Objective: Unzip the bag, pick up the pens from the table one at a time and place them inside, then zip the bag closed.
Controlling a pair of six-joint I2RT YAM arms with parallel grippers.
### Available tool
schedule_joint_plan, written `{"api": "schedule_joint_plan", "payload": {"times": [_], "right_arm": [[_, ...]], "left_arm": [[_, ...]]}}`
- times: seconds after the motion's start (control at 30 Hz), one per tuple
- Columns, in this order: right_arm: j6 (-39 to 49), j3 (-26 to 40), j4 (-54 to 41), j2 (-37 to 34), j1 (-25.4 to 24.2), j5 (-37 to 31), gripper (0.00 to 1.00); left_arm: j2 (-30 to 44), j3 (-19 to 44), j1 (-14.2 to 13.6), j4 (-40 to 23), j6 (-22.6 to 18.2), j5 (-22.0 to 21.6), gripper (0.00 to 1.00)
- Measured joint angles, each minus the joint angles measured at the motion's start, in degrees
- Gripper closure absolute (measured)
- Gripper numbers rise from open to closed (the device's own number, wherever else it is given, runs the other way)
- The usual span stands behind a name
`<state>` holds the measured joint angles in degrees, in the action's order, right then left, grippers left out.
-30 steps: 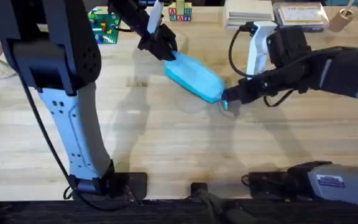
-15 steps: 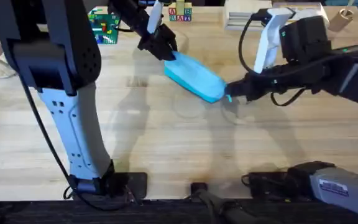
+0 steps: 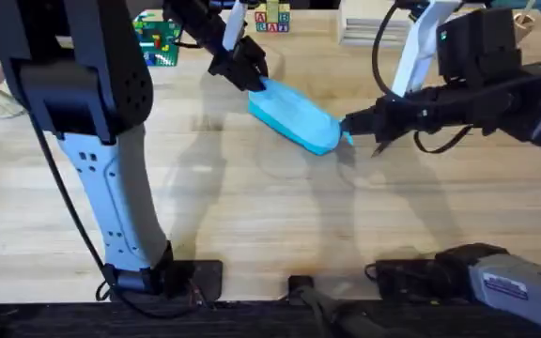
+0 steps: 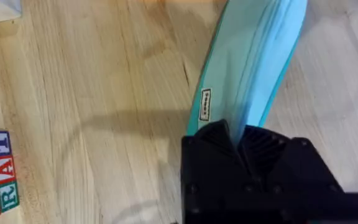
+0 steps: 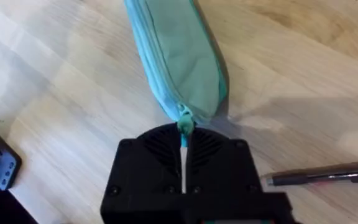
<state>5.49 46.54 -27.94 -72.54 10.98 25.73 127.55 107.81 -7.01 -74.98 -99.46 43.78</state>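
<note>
My right gripper point(image 3: 347, 132) has risen since a second ago, pinching the teal pull point(image 5: 184, 127) — the zip looks barely opened. My left gripper point(image 3: 249, 77) clamps the bag's point(image 3: 294, 117) far end, mid-table point(image 3: 252, 216).

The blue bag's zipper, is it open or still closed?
Closed: the bag's zipper line runs shut to its end, where the right gripper pinches the teal pull.

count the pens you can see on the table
1: a pen lies on the table beside the right gripper, near the bag. Others may be hidden under the arms.
</note>
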Motion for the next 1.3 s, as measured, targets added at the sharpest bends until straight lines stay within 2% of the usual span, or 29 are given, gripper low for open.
{"api": "schedule_joint_plan", "payload": {"times": [0.4, 0.77, 1.03, 1.3], "right_arm": [[-2.1, 2.0, 3.4, 0.0, 0.5, 4.1, 0.97], [-2.7, 2.1, 8.7, -0.4, 4.4, 3.8, 0.97], [-4.2, 2.2, 13.0, -4.7, 6.0, 3.9, 0.97], [-7.5, 2.3, 21.7, -8.7, 7.9, 4.1, 0.97]], "left_arm": [[0.0, 0.0, 0.0, 0.0, 0.0, 0.0, 0.958], [0.0, 0.0, 0.0, -0.1, 0.0, -0.2, 0.958], [0.0, 0.0, 0.1, -0.2, 0.0, -0.1, 0.958], [0.0, 0.0, 0.0, -0.2, 0.0, -0.1, 0.958]]}}
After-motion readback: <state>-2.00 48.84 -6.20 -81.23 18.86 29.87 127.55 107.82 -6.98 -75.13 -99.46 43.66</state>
